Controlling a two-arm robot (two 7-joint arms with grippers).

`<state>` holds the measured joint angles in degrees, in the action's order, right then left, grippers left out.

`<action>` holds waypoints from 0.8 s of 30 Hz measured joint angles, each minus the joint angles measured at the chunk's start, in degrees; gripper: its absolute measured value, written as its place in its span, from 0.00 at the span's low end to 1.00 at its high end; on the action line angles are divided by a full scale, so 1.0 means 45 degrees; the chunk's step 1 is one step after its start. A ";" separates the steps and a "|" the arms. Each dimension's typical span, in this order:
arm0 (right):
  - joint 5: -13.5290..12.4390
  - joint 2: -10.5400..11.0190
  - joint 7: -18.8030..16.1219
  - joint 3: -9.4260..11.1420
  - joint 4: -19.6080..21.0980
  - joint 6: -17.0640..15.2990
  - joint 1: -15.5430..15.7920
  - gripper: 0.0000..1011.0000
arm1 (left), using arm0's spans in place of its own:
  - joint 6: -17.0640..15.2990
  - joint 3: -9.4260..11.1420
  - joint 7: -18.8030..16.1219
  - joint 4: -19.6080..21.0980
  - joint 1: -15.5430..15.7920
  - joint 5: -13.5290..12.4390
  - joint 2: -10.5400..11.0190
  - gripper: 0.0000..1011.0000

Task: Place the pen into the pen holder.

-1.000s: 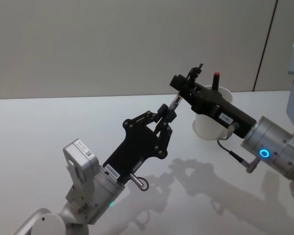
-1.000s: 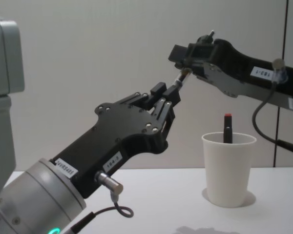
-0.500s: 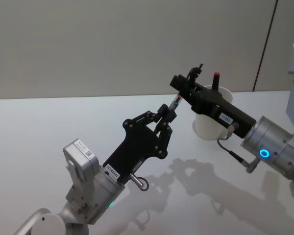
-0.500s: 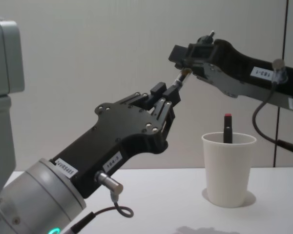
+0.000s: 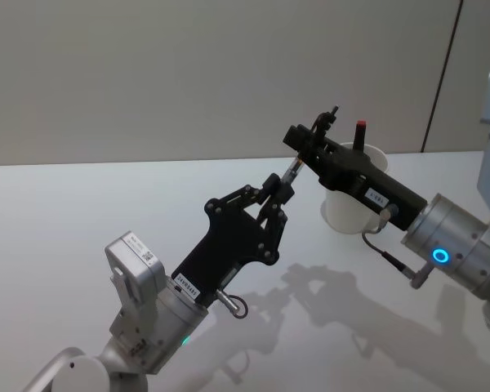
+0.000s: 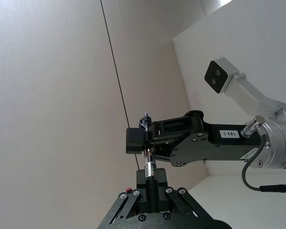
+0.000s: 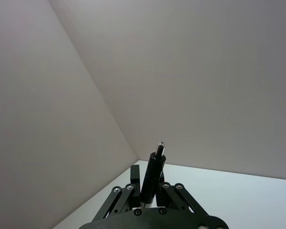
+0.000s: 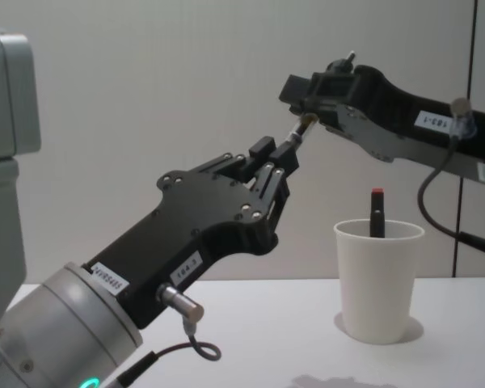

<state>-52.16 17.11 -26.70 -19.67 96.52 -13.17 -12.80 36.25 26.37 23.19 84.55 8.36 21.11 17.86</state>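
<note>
Nothing moved: pen (image 8: 297, 135) bridges left pincer (image 8: 276, 158) and right pincer (image 8: 315, 103).

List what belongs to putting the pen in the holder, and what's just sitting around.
Belongs to the job: pen, held in mid-air; left end effector, shut on its lower part; right end effector, shut on its upper part; pen holder, upright on the table.
Just there: red-capped pen standing in the pen holder; table.
</note>
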 joint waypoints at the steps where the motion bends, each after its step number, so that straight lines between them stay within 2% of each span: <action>1: 0.0000 0.0000 0.0000 -0.0001 0.0000 0.0000 0.0001 0.15 | -0.0001 0.0000 0.0000 0.0000 -0.0001 0.0000 0.0000 0.12; 24: 0.0000 0.0000 0.0000 0.0000 0.0001 0.0000 0.0001 0.15 | -0.0001 0.0000 0.0000 0.0000 -0.0001 0.0001 0.0000 0.12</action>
<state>-52.16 17.11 -26.70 -19.67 96.53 -13.17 -12.79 36.24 26.37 23.19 84.55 8.36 21.11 17.86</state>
